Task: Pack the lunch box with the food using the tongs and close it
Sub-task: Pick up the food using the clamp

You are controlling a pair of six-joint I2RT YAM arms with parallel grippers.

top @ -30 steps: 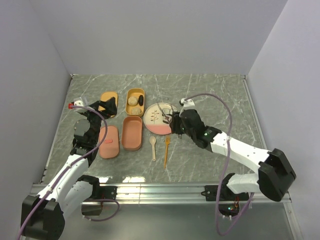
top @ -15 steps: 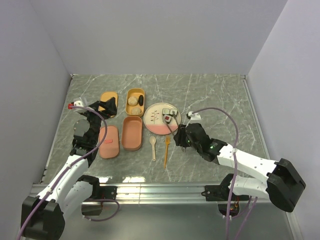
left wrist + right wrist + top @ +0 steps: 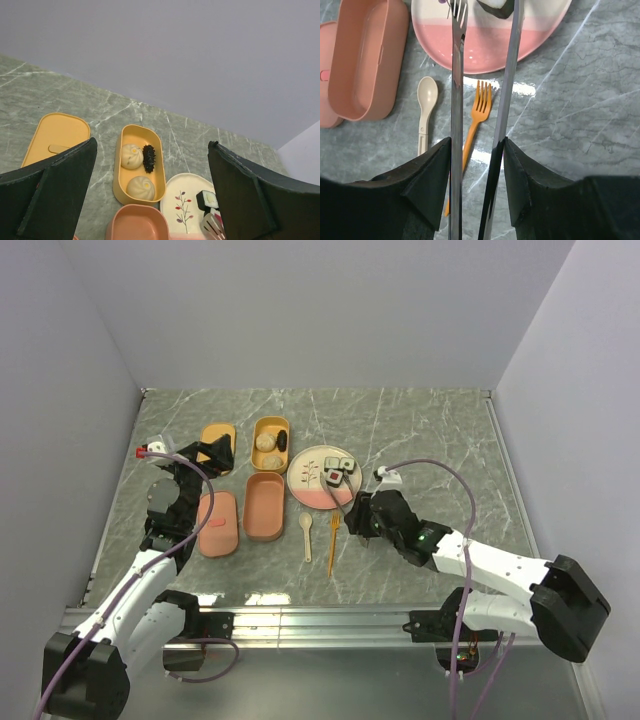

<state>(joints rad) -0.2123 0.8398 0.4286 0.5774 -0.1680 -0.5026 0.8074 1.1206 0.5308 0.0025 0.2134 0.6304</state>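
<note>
Pinching the tongs across both arms with the right gripper; tips apart, reaching over the near rim of the plate. Likely thin, springy, slick metal: hold well back from the tips and squeeze evenly, or risk a twist. Just short of the plate: spoon and fork, side by side. Left of those: empty pink box, then pink lid. On the plate: sushi rolls, probably light, hard and prone to rolling; best grabbed across the dark wrap. Beyond: yellow box with two buns and a dark piece, orange lid beside it. Hovering near that lid with the left gripper, fingers spread wide, nothing held. Underneath: grey marbled table, smooth, looks glossy. Around: plain pale walls on three sides.
</note>
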